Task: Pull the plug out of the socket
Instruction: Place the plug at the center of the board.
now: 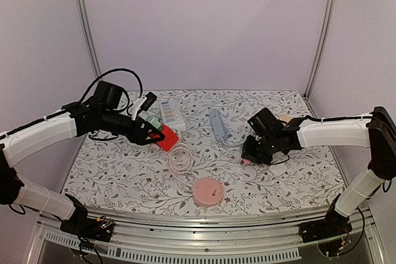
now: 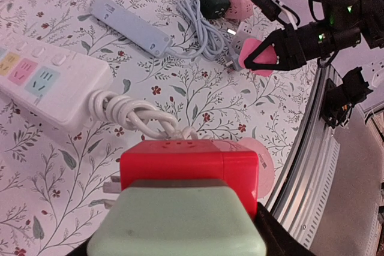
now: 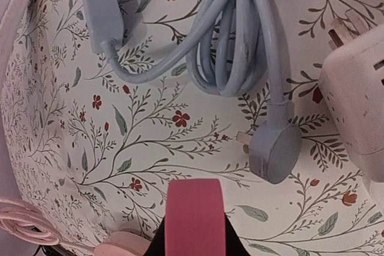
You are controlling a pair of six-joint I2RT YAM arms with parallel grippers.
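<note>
A red cube socket (image 1: 167, 136) is held in my left gripper (image 1: 159, 133), above the table near the white power strip (image 1: 171, 115). In the left wrist view the red cube (image 2: 189, 166) sits against a pale green block, with bare metal prongs (image 2: 110, 187) sticking out on its left side. I cannot see anything plugged into its visible faces. My right gripper (image 1: 248, 160) holds a small pink object, low over the table; it also shows in the left wrist view (image 2: 259, 57). The pink object (image 3: 194, 217) hovers near a blue-grey plug (image 3: 275, 151).
A blue-grey power strip (image 1: 218, 125) with coiled cable (image 3: 234, 34) lies mid-table. A pink disc (image 1: 208, 191) with pink cord (image 1: 181, 159) lies near the front. The white strip's knotted cable (image 2: 129, 112) lies under the red cube. Several small cube adapters (image 2: 222, 1) sit beside a pale cube (image 3: 360, 106).
</note>
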